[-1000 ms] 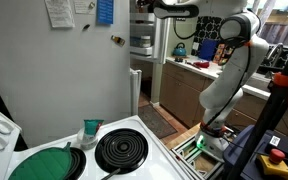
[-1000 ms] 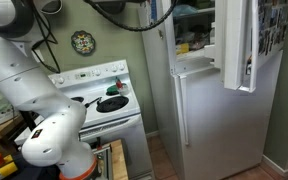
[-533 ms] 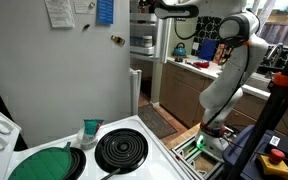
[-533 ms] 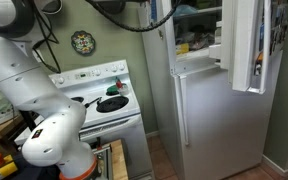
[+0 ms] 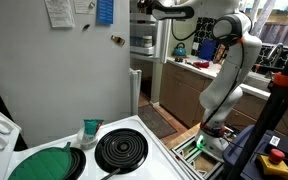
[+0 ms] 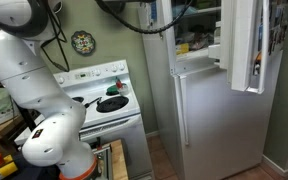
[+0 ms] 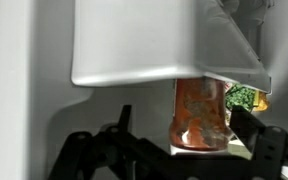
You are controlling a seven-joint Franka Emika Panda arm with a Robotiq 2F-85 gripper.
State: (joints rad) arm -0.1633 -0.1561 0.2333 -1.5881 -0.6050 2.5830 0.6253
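In the wrist view my gripper is open, its two black fingers spread wide. A jar of red sauce stands between them, just beyond the fingertips and apart from both. The jar sits in a white door shelf that hides its lower part. In an exterior view the gripper is up at the top edge of the white fridge. In the other exterior view the arm reaches into the open freezer compartment, and the gripper itself is hard to make out there.
The freezer door hangs open to the right. A green packet lies beside the jar. A white stove with coil burners, a green pot holder and a clear cup with a teal packet in it stands next to the fridge. A cluttered counter is behind the arm.
The freezer door swung a little further open early on, then stayed. The arm's upper part has shifted slightly toward the fridge.
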